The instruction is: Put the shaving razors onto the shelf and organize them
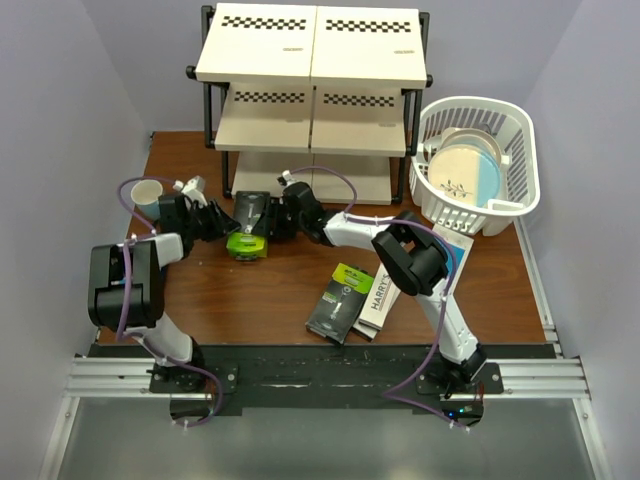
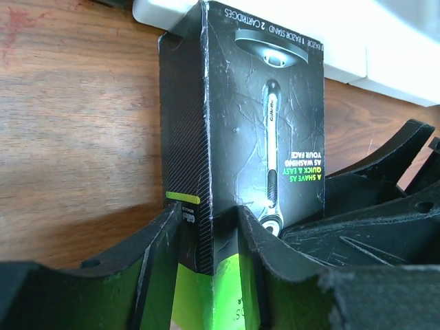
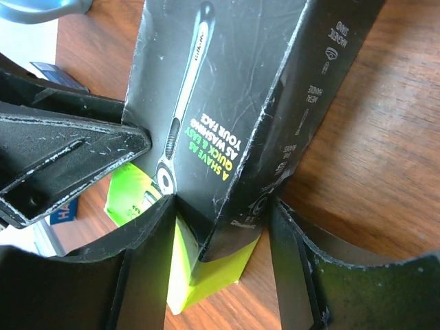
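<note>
**Counter** [image 1: 260, 300]: brown wood-grain top, walled left, right and behind. The open floor lies in the near middle.

**Shelf** [image 1: 310, 45]: three tiers of smooth cream boards with black-and-white checker strips on a black metal frame, at the far edge. All visible boards are bare.

**Basket** [image 1: 520, 130]: white slatted plastic, rounded, touching the shelf's right post. It holds a round white-and-blue plate [image 1: 465, 175].

**Left gripper** [image 1: 222, 222]: matt black, scuffed fingers [image 2: 155, 254] pressed on both sides of the held box's lime end.

**Right gripper** [image 1: 275, 222]: fingers [image 3: 155, 254] closed against the same box from the opposite side. Its arm crosses above the counter's right half.

**Held razor box** [image 1: 250, 228]: flat glossy black carton, creased, with a lime-green end, held between the two grippers just before the lowest shelf tier.

**Second black-and-lime box** [image 1: 340, 300]: lies flat near the front, touching a long white HARRY'S box [image 1: 378, 300].

**Paper cup** [image 1: 148, 192]: upright, far left, beside the left wrist.
</note>
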`<state>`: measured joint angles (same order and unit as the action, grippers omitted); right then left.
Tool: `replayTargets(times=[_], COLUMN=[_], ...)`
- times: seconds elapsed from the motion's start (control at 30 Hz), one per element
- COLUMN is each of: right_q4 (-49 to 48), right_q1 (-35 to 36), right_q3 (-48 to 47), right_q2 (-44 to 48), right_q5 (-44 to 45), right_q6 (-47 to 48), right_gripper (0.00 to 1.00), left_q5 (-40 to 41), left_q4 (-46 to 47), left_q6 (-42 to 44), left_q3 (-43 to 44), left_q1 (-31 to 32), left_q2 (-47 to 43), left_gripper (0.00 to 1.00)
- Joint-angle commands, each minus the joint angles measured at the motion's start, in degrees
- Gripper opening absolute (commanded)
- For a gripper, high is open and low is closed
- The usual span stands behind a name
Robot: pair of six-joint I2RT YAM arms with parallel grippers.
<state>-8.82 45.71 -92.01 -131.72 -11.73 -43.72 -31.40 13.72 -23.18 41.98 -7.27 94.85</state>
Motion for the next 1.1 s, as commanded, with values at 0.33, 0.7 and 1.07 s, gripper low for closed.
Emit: replayTargets(times=[0.33, 0.7, 1.07], right_q4=[-1.46, 1.7, 3.28], right_q1=[5.35, 5.09, 2.1], right_q3=[1.92, -0.19, -5.81], right_q2=[7.0, 6.66, 2.87], right_q5=[2.15, 7.5, 12.6], right_q6=[17.71, 23.07, 28.34], right_gripper=[0.12, 0.09, 0.09], left_q5=[-7.54, -5.87, -3.5], left_q4=[19.94, 23.99, 27.68], left_q6=[-8.1, -9.51, -11.54], left_q3=[-10.07, -4.02, 3.9], left_q1=[4.19, 5.25, 5.86], left_q2=[-10.56, -6.61, 3.68], left_gripper=[0.12, 0.11, 0.13])
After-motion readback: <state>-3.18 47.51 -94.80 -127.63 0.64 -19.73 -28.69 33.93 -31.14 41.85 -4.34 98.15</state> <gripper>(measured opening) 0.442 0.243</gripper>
